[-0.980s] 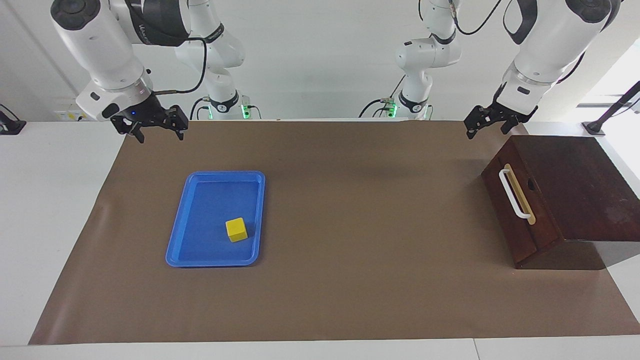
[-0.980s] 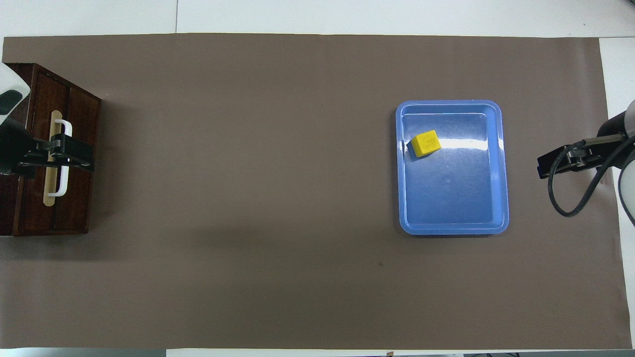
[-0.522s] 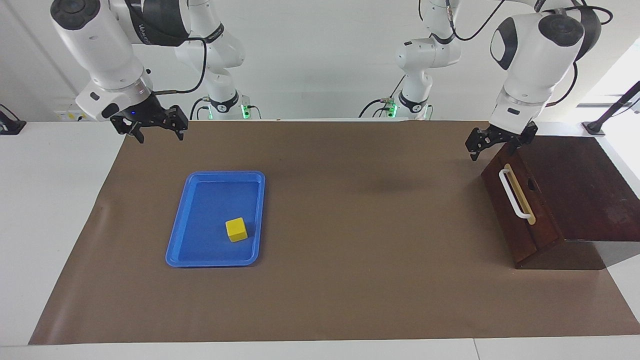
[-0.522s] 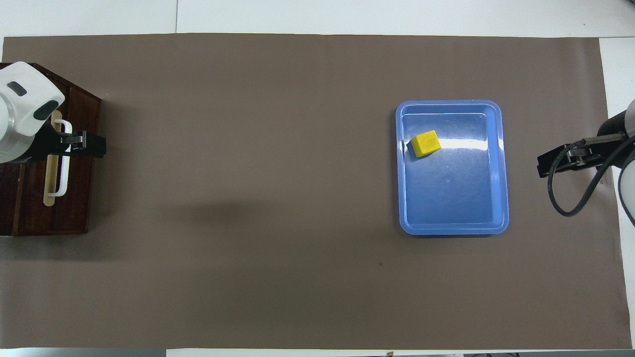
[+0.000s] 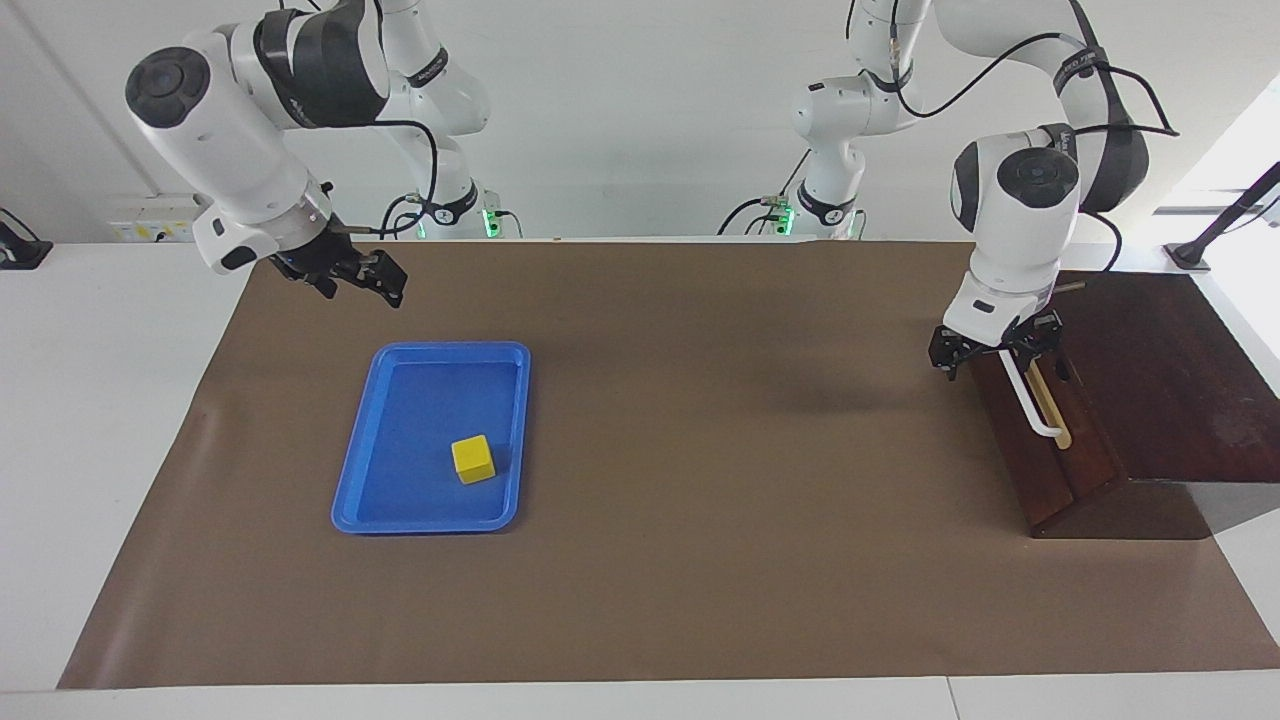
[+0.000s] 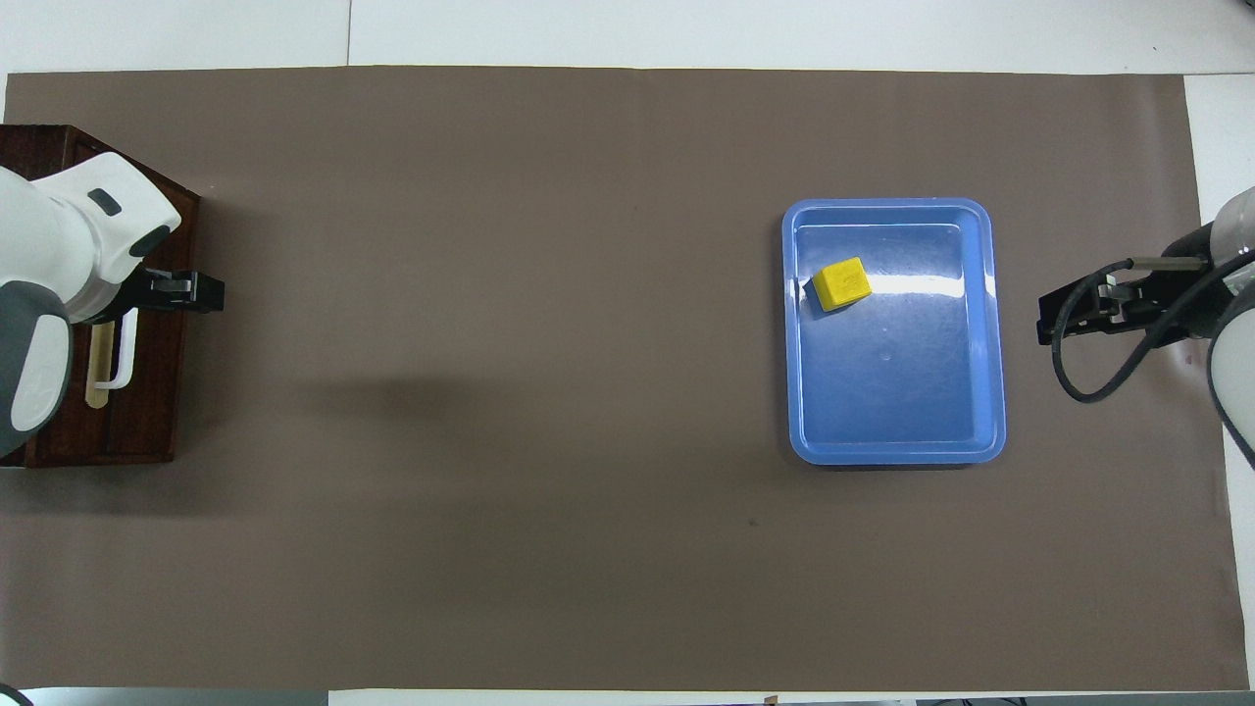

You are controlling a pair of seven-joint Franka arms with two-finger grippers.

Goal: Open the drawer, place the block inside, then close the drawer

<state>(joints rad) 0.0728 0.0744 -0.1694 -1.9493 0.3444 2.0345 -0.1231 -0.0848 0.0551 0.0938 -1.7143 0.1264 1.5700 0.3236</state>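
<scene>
The dark wooden drawer [image 5: 1012, 432] is shut in its box [image 5: 1150, 370] at the left arm's end of the table; it also shows in the overhead view [image 6: 152, 392]. Its white bar handle [image 5: 1030, 400] faces the table's middle. My left gripper [image 5: 993, 355] is open, with its fingers near the handle; it also shows in the overhead view [image 6: 186, 291]. The yellow block [image 5: 473, 459] lies in the blue tray [image 5: 430, 347]. My right gripper [image 5: 355, 283] is open and empty, in the air over the mat beside the tray's edge toward the right arm's end of the table.
A brown mat [image 5: 700, 450] covers most of the table. In the overhead view the blue tray [image 6: 902, 392] lies toward the right arm's end, with the block [image 6: 842, 282] in its part farther from the robots. White table shows around the mat.
My left gripper has come down from above the box toward the handle. My right gripper has turned and moved a little toward the tray. Block and drawer have not moved.
</scene>
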